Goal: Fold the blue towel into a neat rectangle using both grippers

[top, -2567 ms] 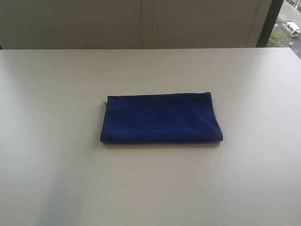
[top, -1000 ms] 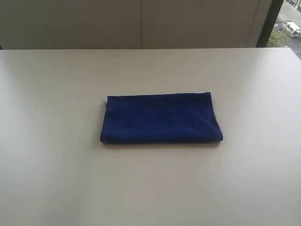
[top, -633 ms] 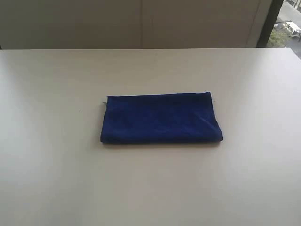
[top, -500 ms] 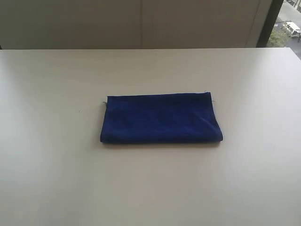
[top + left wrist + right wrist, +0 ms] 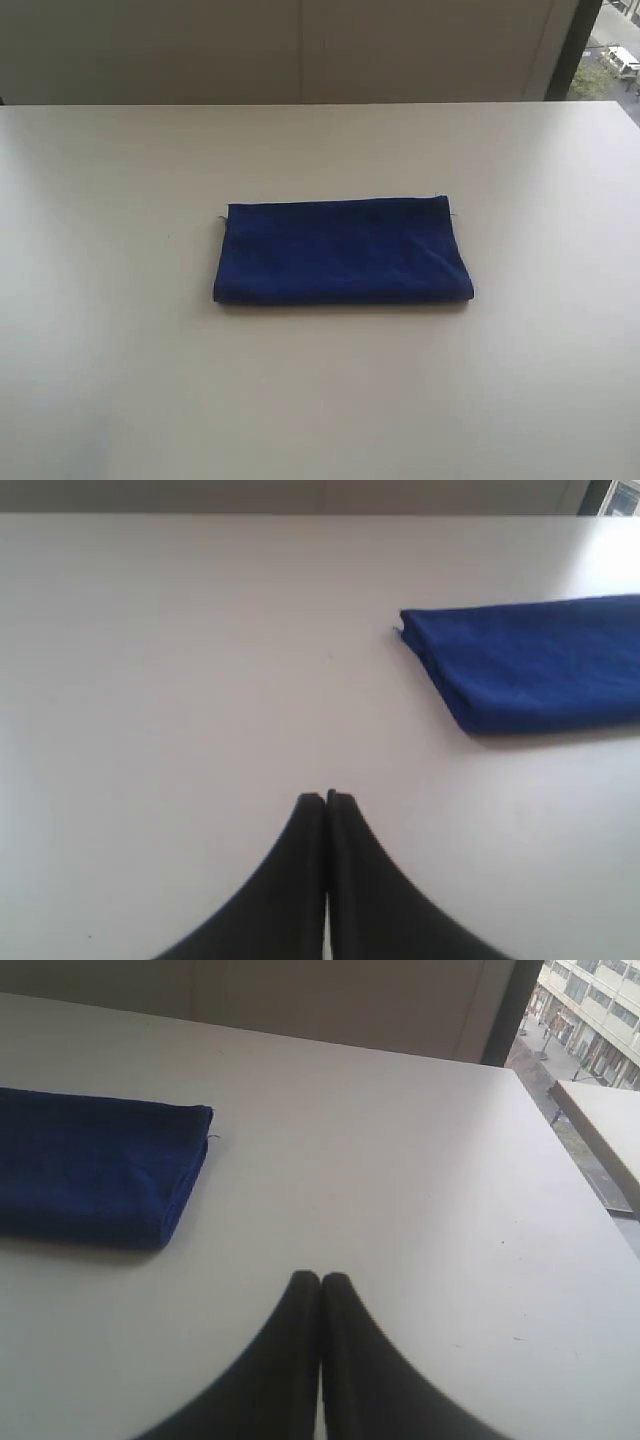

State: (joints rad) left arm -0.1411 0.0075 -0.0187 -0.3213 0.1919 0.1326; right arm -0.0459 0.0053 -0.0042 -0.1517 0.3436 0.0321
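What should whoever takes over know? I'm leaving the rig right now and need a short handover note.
Left end effector: shut, empty, over bare table, apart from the towel.
Right end effector: shut, empty, also apart from the towel, on its other side.
Blue towel: lies flat near the middle of the table, folded into a layered rectangle.
Done: the fold looks complete, with the edges roughly lined up.
Left: probably nothing. At most check the loose threads at the far corners and that the edges are square.
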